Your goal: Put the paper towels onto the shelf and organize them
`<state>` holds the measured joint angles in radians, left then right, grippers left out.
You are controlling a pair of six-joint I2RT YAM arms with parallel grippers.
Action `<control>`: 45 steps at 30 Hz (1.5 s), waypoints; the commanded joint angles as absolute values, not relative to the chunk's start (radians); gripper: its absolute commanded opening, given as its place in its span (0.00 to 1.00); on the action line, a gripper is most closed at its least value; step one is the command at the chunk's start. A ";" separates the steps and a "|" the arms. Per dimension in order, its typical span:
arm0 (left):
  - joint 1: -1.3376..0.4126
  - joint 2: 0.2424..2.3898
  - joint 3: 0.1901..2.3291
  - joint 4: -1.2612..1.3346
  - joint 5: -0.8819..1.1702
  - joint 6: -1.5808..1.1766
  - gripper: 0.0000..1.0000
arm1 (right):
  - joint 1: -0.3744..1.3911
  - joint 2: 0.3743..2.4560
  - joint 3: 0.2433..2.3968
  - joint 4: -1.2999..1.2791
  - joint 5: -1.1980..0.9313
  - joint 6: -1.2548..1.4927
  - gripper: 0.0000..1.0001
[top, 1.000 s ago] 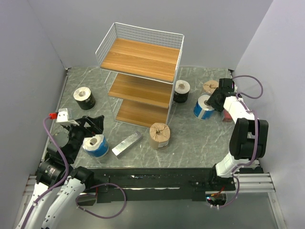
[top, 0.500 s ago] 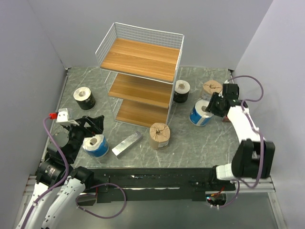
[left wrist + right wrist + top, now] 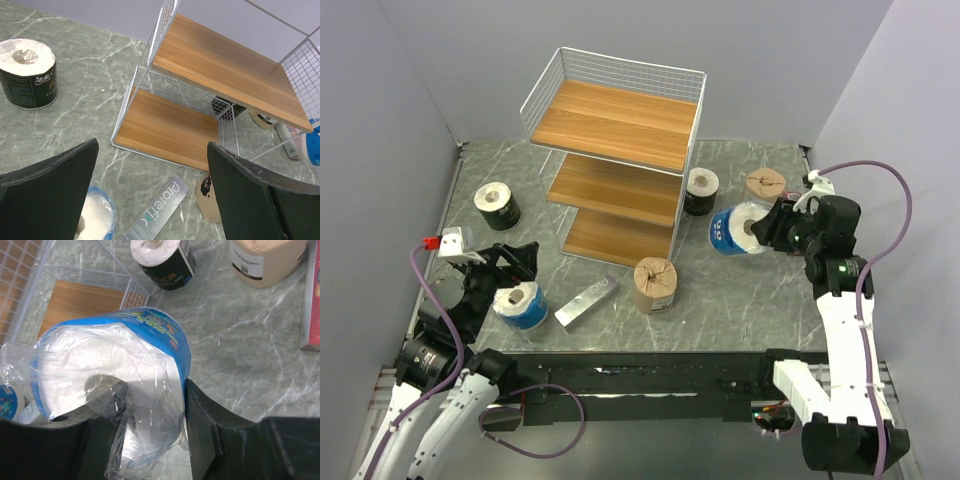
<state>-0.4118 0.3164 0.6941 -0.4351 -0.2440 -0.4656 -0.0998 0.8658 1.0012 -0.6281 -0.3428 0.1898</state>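
My right gripper (image 3: 760,228) is shut on a blue-wrapped paper towel roll (image 3: 735,230), held tilted above the table right of the shelf (image 3: 620,125); in the right wrist view the roll (image 3: 115,360) fills the space between the fingers (image 3: 210,435). My left gripper (image 3: 510,265) is open well above a second blue roll (image 3: 521,305), seen at its left finger (image 3: 95,227). Black rolls stand at far left (image 3: 497,205) and by the shelf's right side (image 3: 701,190). Brown rolls stand at front (image 3: 655,284) and at back right (image 3: 765,184).
A flat silver bar (image 3: 586,301) lies between the left blue roll and the front brown roll. A slim red box (image 3: 312,295) lies at the right edge, near the right wall. Grey walls close in the table on three sides.
My right gripper has lifted the blue roll off the table, tilting it. The left arm has not moved.
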 commanded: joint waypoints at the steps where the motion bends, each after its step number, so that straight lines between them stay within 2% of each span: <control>1: -0.413 0.308 0.719 -0.422 -0.236 -0.472 0.96 | -0.095 0.827 1.190 -0.690 -0.353 0.213 0.33; 8: -0.413 0.307 0.721 -0.423 -0.235 -0.472 0.96 | -0.095 0.825 1.558 -0.830 -0.354 0.248 0.31; 17: -0.413 0.304 0.719 -0.423 -0.233 -0.472 0.96 | -0.091 0.954 1.920 -0.735 -0.592 0.356 0.29; 22: -0.413 0.308 0.721 -0.422 -0.229 -0.472 0.96 | -0.084 0.997 1.989 -0.566 -0.640 0.446 0.29; 28: -0.411 0.307 0.719 -0.425 -0.230 -0.474 0.96 | -0.061 1.098 2.089 -0.540 -0.629 0.485 0.29; 31: -0.413 0.308 0.719 -0.423 -0.230 -0.474 0.96 | -0.008 1.155 2.141 -0.571 -0.572 0.453 0.29; 35: -0.411 0.310 0.721 -0.425 -0.232 -0.474 0.96 | 0.243 1.256 2.300 -0.673 -0.367 0.328 0.31; 45: -0.413 0.310 0.721 -0.426 -0.233 -0.472 0.96 | 0.419 1.422 2.379 -0.715 -0.108 0.247 0.32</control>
